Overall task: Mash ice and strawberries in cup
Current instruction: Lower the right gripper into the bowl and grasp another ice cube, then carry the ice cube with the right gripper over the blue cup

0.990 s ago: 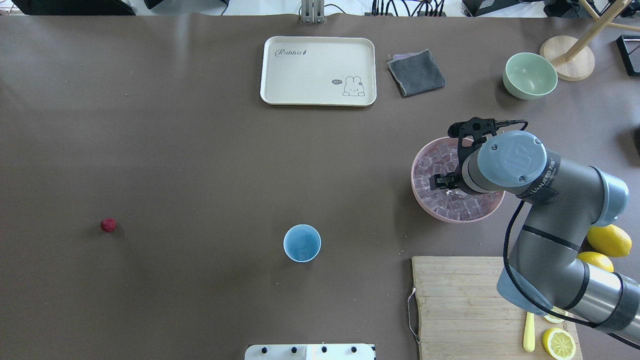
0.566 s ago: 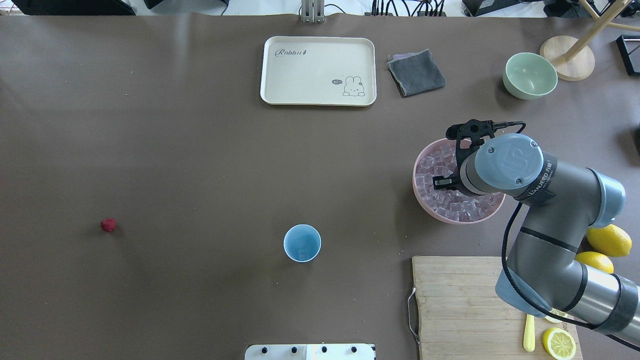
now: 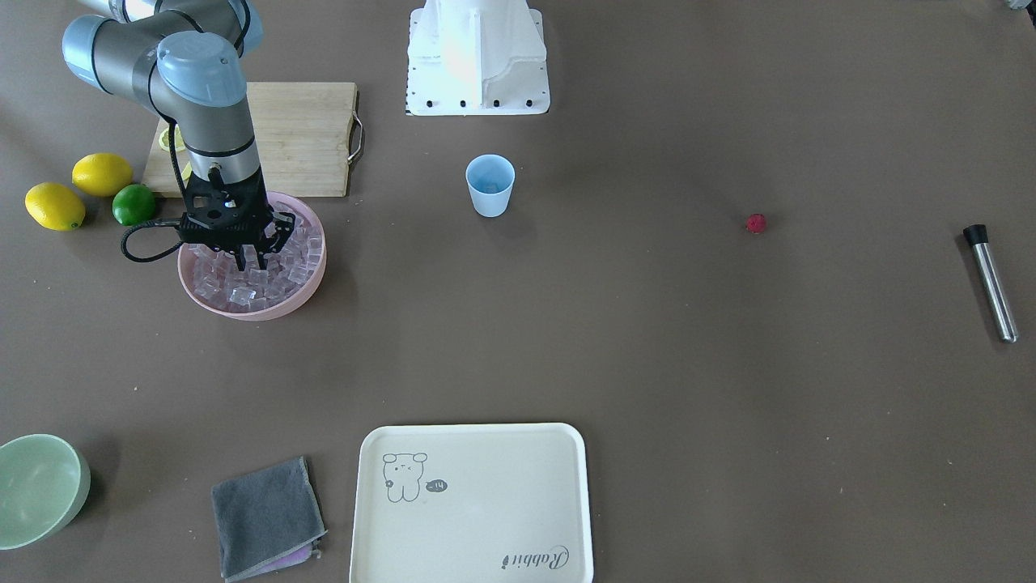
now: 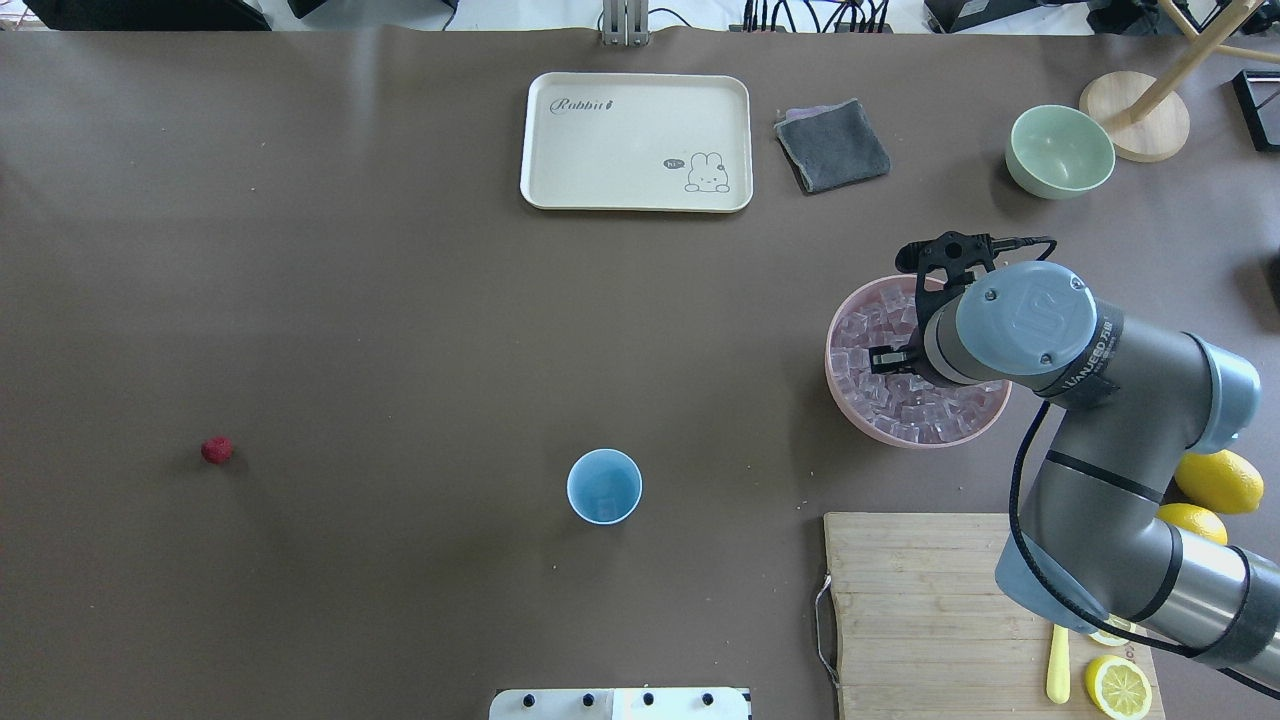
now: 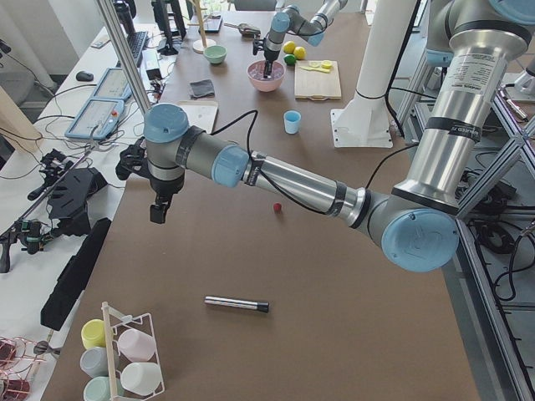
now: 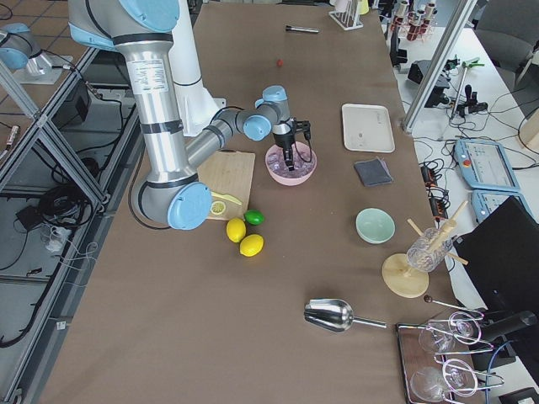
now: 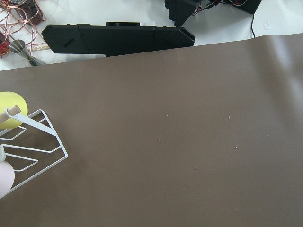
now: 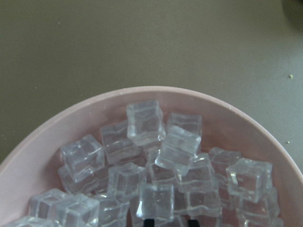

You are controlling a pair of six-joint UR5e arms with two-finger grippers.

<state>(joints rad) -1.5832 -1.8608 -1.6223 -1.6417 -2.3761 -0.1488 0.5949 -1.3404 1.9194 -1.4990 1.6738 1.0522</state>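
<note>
1. Bright, even light from above fills every view; the table carries only a faint sheen.
2. Shadows are soft and short: a pale smudge by the cup, a darker one beside the pink bowl.
3. The white base is blown out by glare.
4. The right wrist view looks greenish and slightly soft; the ice glints.
5. In the side views, straight posts lean near the edges.

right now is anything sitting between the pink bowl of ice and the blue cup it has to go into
Nothing visible does. Only bare table lies between the pink bowl and the cup. The cutting board sits off that line, nearer the robot. The right hand is down among the ice.
</note>
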